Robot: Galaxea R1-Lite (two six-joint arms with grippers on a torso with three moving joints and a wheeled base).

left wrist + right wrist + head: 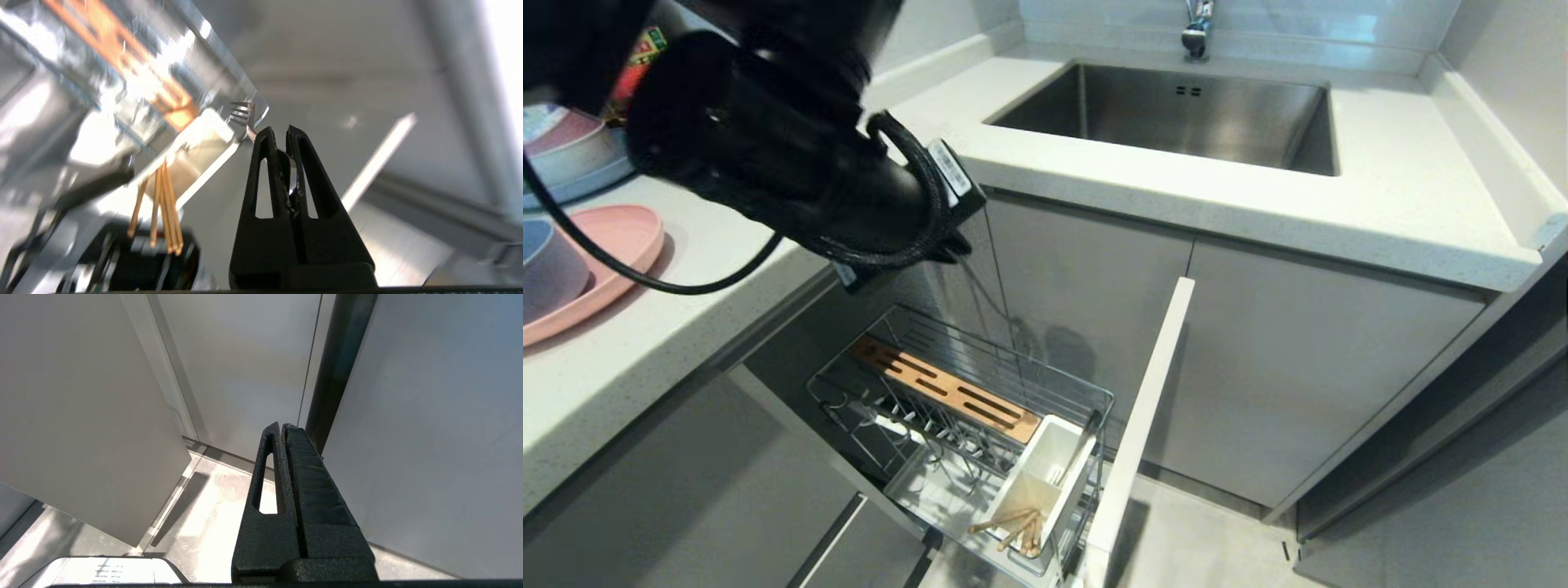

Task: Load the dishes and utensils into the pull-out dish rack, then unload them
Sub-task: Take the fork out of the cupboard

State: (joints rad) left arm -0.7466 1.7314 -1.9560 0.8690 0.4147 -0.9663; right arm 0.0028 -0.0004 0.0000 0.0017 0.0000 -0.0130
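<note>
Fork [244, 116] clamped in left gripper [278, 134]; four chopsticks [161, 204] boxed.

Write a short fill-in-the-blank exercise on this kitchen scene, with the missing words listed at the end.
1. The left gripper is shut on a metal ____.
2. The wooden chopsticks stand in the white ____ of the dish rack.
3. The pink plate lies on the ____.
4. The right gripper is ____ and holds nothing.

Missing words: fork; utensil box; counter; shut

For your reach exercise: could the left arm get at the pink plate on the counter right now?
Probably not yet: the left end effector is shut on the fork, so the pink plate, with a bowl standing on it, must wait.
</note>
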